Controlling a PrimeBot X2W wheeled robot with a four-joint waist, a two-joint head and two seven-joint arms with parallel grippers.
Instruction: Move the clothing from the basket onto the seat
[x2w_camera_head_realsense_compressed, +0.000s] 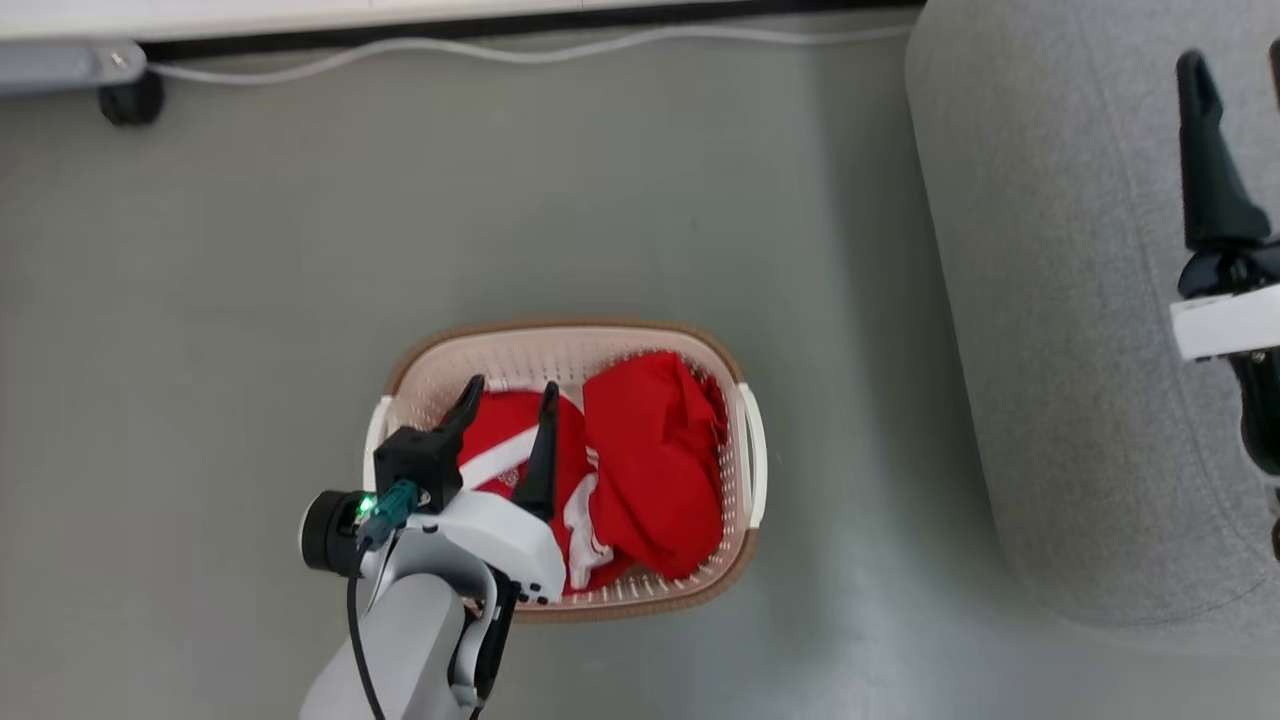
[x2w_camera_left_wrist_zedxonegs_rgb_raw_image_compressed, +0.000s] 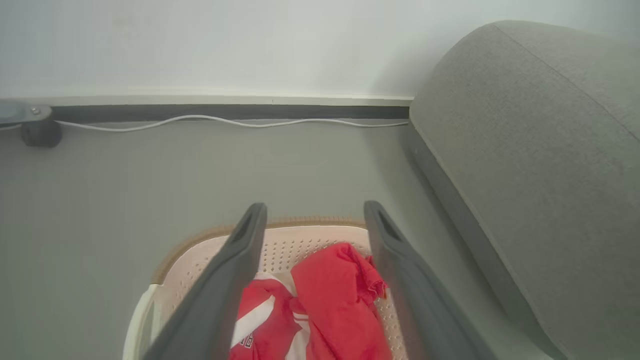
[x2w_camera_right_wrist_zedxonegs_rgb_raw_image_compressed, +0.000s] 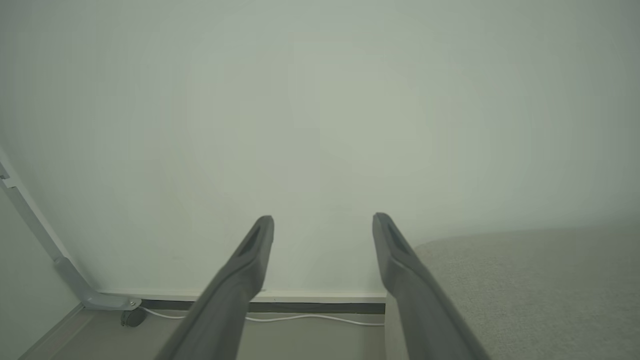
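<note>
Hovering near the basket's (x2w_camera_head_realsense_compressed: 560, 331) left edge, the left gripper (x2w_camera_head_realsense_compressed: 510, 398) stood spread and empty above the clothing (x2w_camera_head_realsense_compressed: 650, 460) heaped inside. The reach was likely in hand; next it needed to lower and pinch a fold. The right gripper (x2w_camera_right_wrist_zedxonegs_rgb_raw_image_compressed: 324, 222) hung spread over the seat (x2w_camera_head_realsense_compressed: 1060, 350).

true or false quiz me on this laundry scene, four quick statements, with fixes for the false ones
1. The clothing lies inside the basket. True.
2. The left claw is shut on fabric. False: it is open over the basket, gripping nothing.
3. The basket stands on the seat. False: it stands on the floor beside the seat.
4. The right claw is open and empty. True.
</note>
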